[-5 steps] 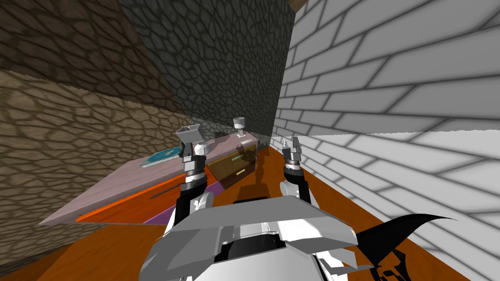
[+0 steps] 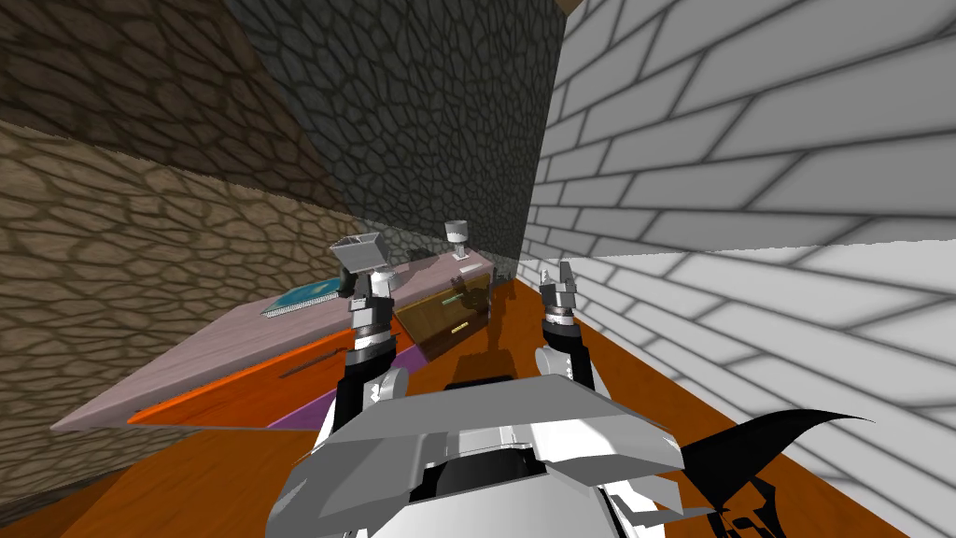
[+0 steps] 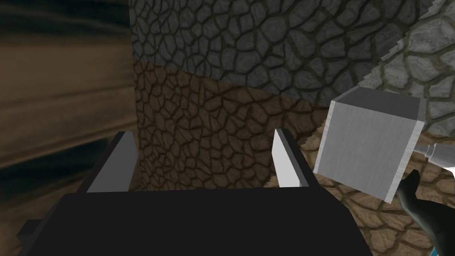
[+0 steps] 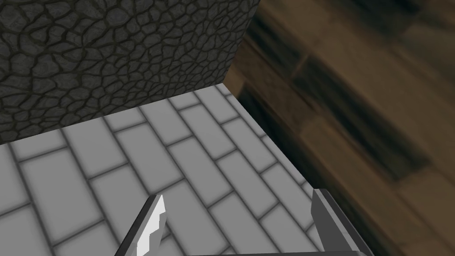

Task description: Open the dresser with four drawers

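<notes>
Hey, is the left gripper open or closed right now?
Open. In the left wrist view, the left gripper has its two fingers standing far apart, with nothing held between them.

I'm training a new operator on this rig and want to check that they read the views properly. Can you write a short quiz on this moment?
1. True or false: the left gripper is shut.
2. What lies on the long pale top? A) a teal notebook B) a laptop C) a plate
3. Which gripper is nearer the white brick wall?

Key
1. False: it is open and holds nothing.
2. A
3. The right gripper.
</notes>
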`<state>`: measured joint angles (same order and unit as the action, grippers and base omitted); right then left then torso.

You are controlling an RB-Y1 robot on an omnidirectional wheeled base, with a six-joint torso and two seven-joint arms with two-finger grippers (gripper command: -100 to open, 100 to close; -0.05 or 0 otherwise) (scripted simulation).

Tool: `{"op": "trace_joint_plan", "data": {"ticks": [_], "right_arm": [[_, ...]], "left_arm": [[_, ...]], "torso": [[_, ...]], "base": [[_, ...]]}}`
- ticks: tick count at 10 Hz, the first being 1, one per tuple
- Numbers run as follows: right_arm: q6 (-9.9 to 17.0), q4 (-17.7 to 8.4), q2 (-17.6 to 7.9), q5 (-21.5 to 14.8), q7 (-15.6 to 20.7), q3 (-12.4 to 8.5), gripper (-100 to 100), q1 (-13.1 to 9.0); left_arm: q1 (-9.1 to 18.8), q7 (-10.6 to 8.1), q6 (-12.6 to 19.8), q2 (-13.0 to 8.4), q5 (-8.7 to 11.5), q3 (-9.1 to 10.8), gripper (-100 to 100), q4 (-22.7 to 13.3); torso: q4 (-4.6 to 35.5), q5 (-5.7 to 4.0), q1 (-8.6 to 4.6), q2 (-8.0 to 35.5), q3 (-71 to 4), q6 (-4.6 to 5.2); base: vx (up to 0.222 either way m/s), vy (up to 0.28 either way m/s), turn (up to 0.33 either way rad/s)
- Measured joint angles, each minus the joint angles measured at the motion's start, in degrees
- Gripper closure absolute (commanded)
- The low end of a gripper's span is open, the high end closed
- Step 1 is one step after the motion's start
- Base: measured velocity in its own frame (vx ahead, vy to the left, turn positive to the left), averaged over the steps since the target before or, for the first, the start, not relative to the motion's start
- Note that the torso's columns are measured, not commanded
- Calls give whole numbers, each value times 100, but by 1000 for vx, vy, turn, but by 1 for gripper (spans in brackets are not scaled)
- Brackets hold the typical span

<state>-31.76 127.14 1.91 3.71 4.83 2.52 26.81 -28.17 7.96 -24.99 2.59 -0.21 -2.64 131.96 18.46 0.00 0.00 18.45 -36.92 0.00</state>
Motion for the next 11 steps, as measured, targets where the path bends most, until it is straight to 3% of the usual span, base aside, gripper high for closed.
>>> {"op": "trace_joint_plan", "data": {"ticks": [4,5,7,11], "right_arm": [[0,0,0,0,0,0,0,0],[0,1,0,0,0,0,0,0],[0,-2,0,0,0,0,0,1],[0,-2,0,0,0,0,0,2]], "left_arm": [[0,0,0,0,0,0,0,0],[0,0,0,0,0,0,-100,0],[-7,-1,-28,-226,5,3,-100,-70],[29,-37,-55,-752,53,78,-100,-336]], "torso": [[1692,0,0,1693,-3381,0],[2115,0,0,2116,-4227,0],[2358,0,-2,2358,-4736,0],[2382,0,-1,2381,-4766,0]], "base": [[0,0,0],[15,-9,6],[26,-17,12],[50,-28,16]]}}
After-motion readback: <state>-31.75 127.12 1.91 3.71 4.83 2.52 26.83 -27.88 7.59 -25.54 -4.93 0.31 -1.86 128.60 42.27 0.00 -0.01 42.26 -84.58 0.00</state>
